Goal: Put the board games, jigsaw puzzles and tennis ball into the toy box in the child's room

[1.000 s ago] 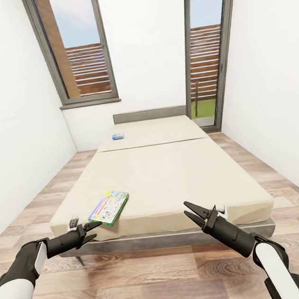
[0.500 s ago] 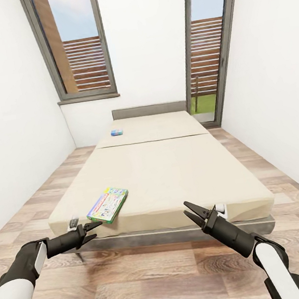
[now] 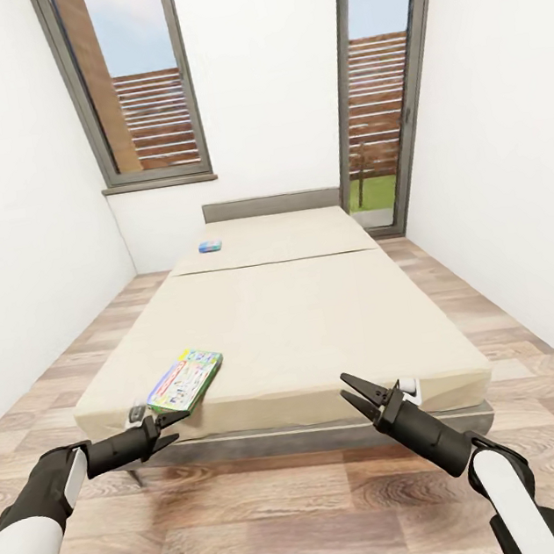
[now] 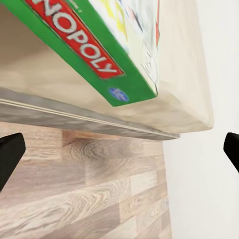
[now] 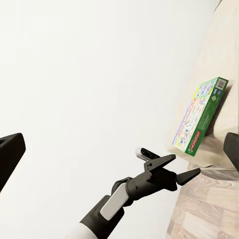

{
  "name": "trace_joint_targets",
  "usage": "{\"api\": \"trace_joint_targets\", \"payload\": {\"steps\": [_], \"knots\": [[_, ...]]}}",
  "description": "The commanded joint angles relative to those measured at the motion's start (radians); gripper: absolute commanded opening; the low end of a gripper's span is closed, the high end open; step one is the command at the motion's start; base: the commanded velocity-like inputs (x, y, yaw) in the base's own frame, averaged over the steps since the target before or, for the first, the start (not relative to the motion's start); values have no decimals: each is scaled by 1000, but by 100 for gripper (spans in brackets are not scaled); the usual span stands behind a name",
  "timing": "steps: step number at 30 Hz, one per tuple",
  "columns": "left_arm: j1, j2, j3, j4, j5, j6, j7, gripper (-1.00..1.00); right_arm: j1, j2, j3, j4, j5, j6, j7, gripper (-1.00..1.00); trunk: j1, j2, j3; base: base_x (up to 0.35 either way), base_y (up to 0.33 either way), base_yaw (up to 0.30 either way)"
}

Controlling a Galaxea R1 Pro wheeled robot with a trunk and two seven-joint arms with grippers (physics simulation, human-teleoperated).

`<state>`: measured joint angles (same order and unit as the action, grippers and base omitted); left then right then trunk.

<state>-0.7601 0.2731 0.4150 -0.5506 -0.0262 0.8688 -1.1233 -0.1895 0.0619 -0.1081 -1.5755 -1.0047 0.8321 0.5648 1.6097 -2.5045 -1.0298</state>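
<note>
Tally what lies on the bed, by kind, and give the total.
Large pale-green board game box with a red title band: 1
Small blue board game box: 1
Total on the beige bed: 2

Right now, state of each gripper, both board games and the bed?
left gripper: open, empty, close to the large game's near corner.
right gripper: open, empty, at the bed's foot.
large board game: flat on the bed's near left corner, overhanging the edge.
small blue board game: flat, near the headboard.
bed: otherwise bare.
</note>
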Motion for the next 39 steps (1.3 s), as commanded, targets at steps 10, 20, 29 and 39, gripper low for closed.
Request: {"api": "trace_joint_targets", "payload": {"steps": [10,20,29,39], "knots": [[-1,0,4,0,-3,9,-4,100,-1,1,-2,0,0,7,3,100,0,0,-1,1,-27,0],[-1,0,4,0,-3,9,-4,100,-1,1,-2,0,1,6,3,100,0,0,-1,99,16,0],[-1,-1,4,0,-3,9,-4,100,-1,1,-2,0,1,6,3,100,0,0,-1,16,3,0],[-1,-1,4,0,-3,9,-3,100,-1,1,-2,0,1,6,3,100,0,0,-1,3,0,0]]}}
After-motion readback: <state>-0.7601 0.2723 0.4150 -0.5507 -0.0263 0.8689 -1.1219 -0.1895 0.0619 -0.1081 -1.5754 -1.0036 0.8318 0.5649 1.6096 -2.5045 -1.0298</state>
